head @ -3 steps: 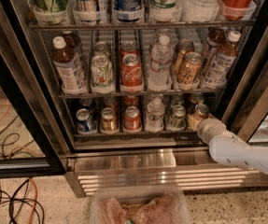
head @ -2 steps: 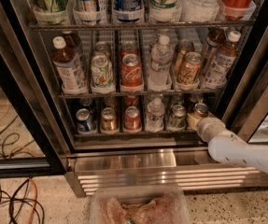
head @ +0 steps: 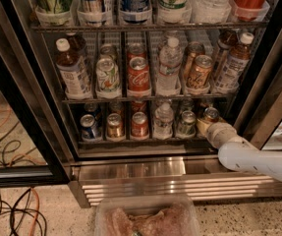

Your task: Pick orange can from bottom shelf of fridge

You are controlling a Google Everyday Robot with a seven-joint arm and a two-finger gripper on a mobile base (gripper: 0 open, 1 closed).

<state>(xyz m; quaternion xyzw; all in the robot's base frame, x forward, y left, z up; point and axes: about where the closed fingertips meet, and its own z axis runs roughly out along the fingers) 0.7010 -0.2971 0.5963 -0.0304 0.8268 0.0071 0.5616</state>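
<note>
The fridge (head: 145, 170) stands open, its wire racks full of drinks above a ribbed stainless-steel base. On the bottom shelf (head: 130, 142), clear dividers split the front row into lanes: from the left a blue can (head: 89, 127), a brown-gold can (head: 114, 125), a small red can (head: 139, 124), a water bottle (head: 163, 119) and a greenish can (head: 186, 123). The orange can (head: 211, 115) stands upright in the rightmost lane, close to the right door frame, with its silver top and copper-orange upper body showing. The end effector (head: 215, 131) sits right in front of that can at the right end of the shelf, covering the can's lower part. It appears to touch the can, but from this angle I cannot tell whether it is open or closed, or whether it grips anything. The white arm (head: 253, 159) runs from it down and to the right, crossing the steel front edge of the fridge and leaving the picture at the right side. On the rack above, a taller orange can (head: 199, 71) with pale script stands between a water bottle and a brown bottle. Below the fridge, a clear container (head: 145, 215) holding something pinkish sits at the bottom edge, and dark and orange cables (head: 8, 215) lie on the speckled floor (head: 62, 215) to the left.
</note>
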